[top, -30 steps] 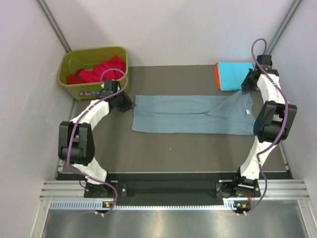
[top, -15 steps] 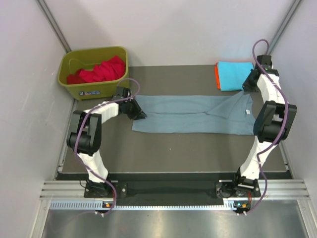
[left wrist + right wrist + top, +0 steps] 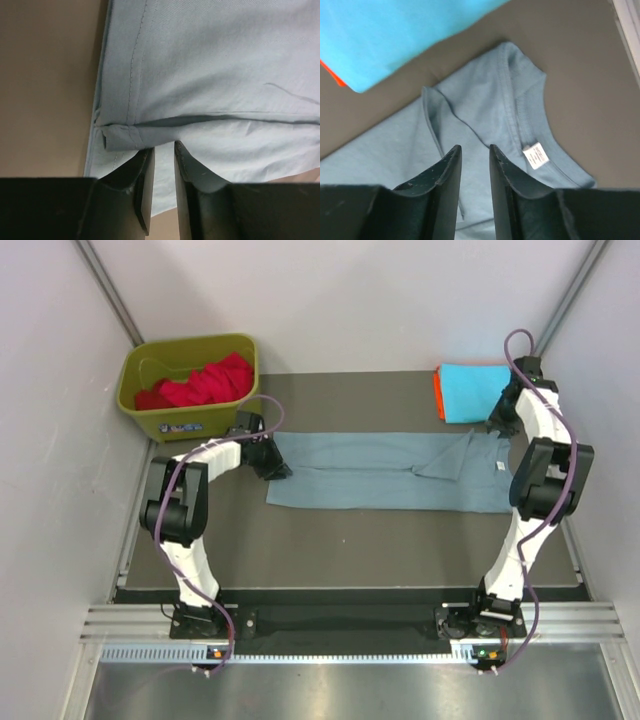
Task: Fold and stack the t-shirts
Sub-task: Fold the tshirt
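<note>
We see grey-blue t-shirt [image 3: 380, 472]; left gripper [image 3: 163, 148] at 9 o'clock edge, right gripper [image 3: 475, 150] at 2 o'clock; both barely open, empty.

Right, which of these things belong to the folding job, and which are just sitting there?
Part of the job:
grey-blue t-shirt, partly folded
cyan t-shirt, folded, lying on the orange t-shirt
red clothing, bunched in the bin

Just there:
olive-green bin
dark table mat
</note>
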{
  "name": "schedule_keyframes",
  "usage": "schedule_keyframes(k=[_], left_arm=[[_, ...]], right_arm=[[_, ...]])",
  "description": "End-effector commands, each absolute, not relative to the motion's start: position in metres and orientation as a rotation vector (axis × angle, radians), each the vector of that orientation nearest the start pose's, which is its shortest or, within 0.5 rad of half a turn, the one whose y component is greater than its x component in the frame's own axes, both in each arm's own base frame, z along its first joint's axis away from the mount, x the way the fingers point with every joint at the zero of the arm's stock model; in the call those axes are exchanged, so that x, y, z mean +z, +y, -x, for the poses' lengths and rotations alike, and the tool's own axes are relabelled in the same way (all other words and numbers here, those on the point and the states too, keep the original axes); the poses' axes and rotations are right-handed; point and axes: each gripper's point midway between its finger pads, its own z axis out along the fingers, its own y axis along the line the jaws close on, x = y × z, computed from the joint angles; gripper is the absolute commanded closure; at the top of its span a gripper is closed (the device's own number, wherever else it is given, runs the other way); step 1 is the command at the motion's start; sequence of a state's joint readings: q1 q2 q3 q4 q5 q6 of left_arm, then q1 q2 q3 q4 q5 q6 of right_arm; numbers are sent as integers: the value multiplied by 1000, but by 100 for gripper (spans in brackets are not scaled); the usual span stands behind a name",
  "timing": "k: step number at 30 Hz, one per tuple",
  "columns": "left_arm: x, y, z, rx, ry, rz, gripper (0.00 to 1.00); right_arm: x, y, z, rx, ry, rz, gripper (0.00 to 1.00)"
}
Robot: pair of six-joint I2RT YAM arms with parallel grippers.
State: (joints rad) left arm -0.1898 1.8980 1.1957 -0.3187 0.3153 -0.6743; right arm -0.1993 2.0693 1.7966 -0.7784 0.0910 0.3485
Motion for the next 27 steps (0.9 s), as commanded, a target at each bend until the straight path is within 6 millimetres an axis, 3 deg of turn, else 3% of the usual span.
schedule_keyframes(k=[1, 3, 5, 6, 8, 9, 11, 12, 15, 19, 23, 26, 27], left_arm=[[83, -157, -416, -708, 2530, 402, 69], [105, -161, -414, -728, 2499, 352, 67], [115, -168, -410, -777, 2486, 310, 65], [119, -173, -407, -804, 2484, 294, 65], [120, -184, -401, -884, 2488, 265, 65], [111, -188, -395, -910, 2508, 268, 66], [105, -199, -390, -984, 2501, 261, 66], [92, -199, -382, -996, 2528, 280, 67], [81, -203, -374, -1037, 2556, 273, 68], [77, -201, -369, -1032, 2576, 261, 68], [75, -202, -365, -1039, 2590, 264, 68], [75, -201, -362, -1036, 2610, 247, 68], [76, -202, -362, -1042, 2614, 242, 68]], right_arm=[[144, -112, -466, -160, 2452, -750, 67], [140, -118, -445, -193, 2474, -772, 61], [150, -120, -427, -174, 2449, -808, 55], [136, -126, -407, -170, 2483, -861, 52], [136, -127, -388, -107, 2470, -916, 46], [117, -131, -368, -65, 2506, -979, 46], [107, -131, -344, -32, 2522, -1021, 46], [103, -138, -333, -37, 2525, -1056, 46], [100, -142, -308, -55, 2547, -1030, 47], [102, -149, -307, -90, 2582, -867, 46], [101, -137, -335, 69, 2540, -760, 45], [105, -119, -363, 211, 2463, -717, 45], [107, -104, -372, 283, 2448, -685, 46]])
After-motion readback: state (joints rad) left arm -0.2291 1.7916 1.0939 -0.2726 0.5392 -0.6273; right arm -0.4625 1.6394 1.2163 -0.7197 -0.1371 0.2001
